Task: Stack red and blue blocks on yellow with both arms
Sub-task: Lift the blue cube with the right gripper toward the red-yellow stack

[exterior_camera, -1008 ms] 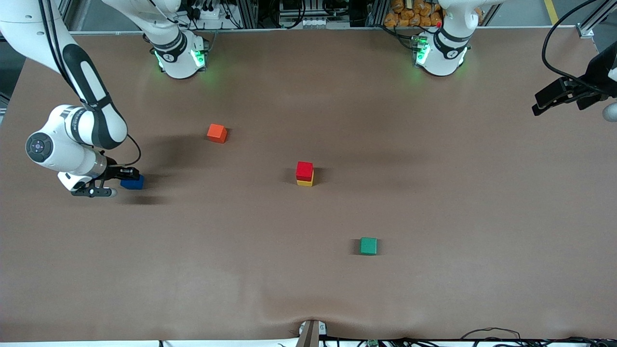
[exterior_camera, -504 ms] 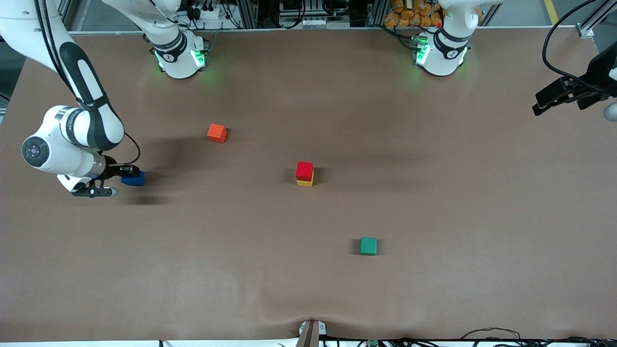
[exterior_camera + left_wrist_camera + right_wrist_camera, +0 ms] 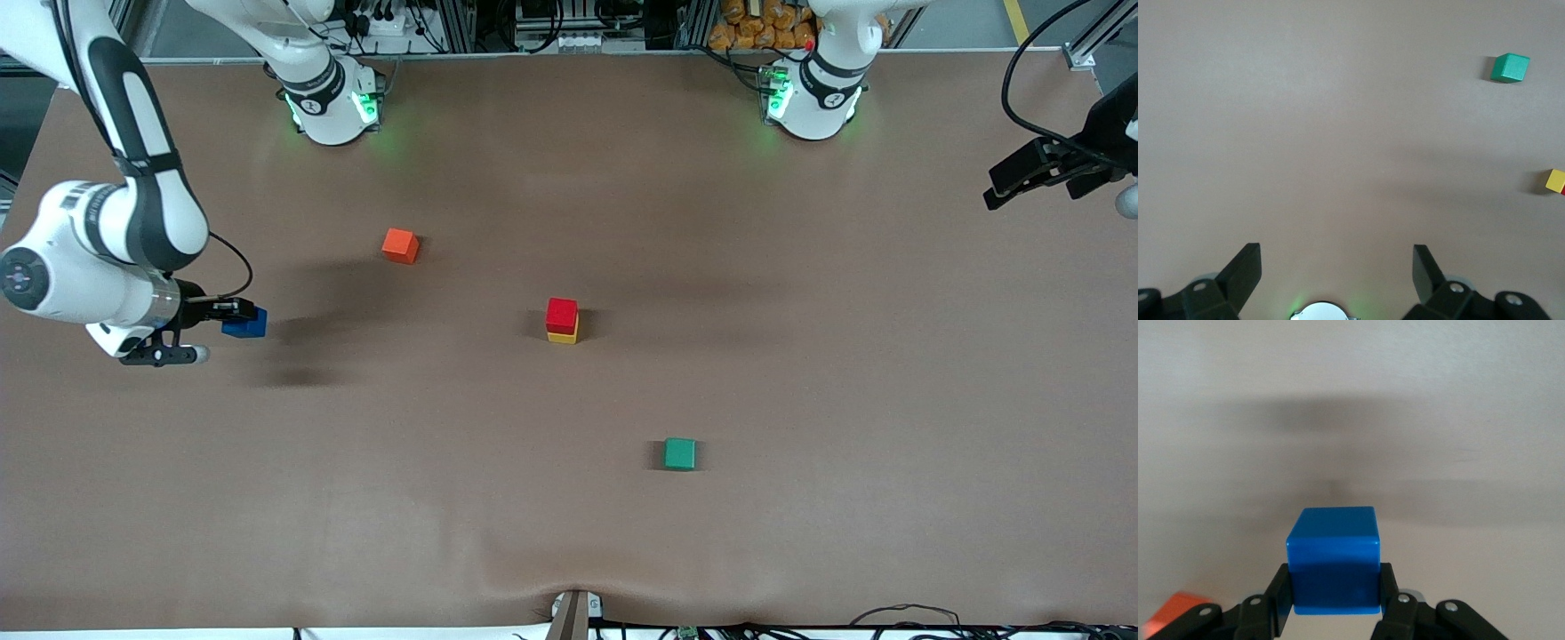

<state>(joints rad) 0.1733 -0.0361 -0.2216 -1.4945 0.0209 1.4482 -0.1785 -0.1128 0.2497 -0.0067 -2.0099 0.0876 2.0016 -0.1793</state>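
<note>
The red block point(image 3: 562, 314) sits on the yellow block point(image 3: 562, 337) at mid-table. My right gripper point(image 3: 235, 313) is shut on the blue block point(image 3: 246, 324) and holds it above the table at the right arm's end. In the right wrist view the blue block point(image 3: 1333, 560) sits between the fingers of the right gripper point(image 3: 1335, 583), its shadow on the table below. My left gripper point(image 3: 996, 191) waits open and empty over the left arm's end. In the left wrist view the left gripper point(image 3: 1337, 257) is open, and the yellow block point(image 3: 1555, 180) shows at the edge.
An orange-red cube point(image 3: 400, 245) lies between the blue block and the right arm's base; it also shows in the right wrist view point(image 3: 1171, 613). A green cube point(image 3: 680, 453) lies nearer the front camera than the stack, also in the left wrist view point(image 3: 1509, 67).
My right arm has risen with the blue block in its grip, and the block's shadow has drawn apart from it. The left arm has not moved.
</note>
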